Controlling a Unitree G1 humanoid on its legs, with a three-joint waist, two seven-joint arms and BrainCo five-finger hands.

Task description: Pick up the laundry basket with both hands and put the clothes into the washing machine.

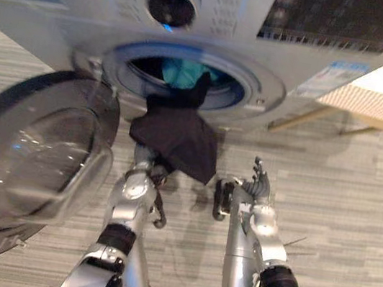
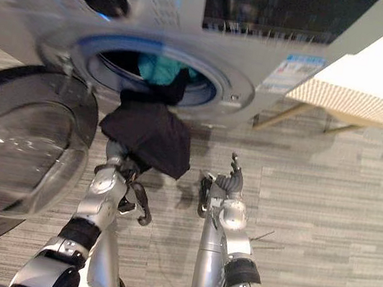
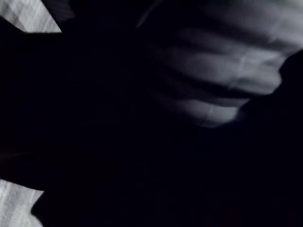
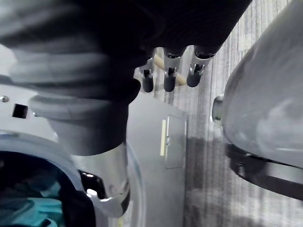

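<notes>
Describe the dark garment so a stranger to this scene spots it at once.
Find the washing machine with its round door swung open. A dark garment spills out over the rim of its opening, toward the robot. The other cloth in view, a teal piece, lies inside the drum, so the dark one hanging out is yours.

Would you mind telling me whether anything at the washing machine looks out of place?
Yes: the black fabric garment hangs half out of the grey washing machine's round drum opening, draped over its rim, while the teal cloth lies inside.
</notes>
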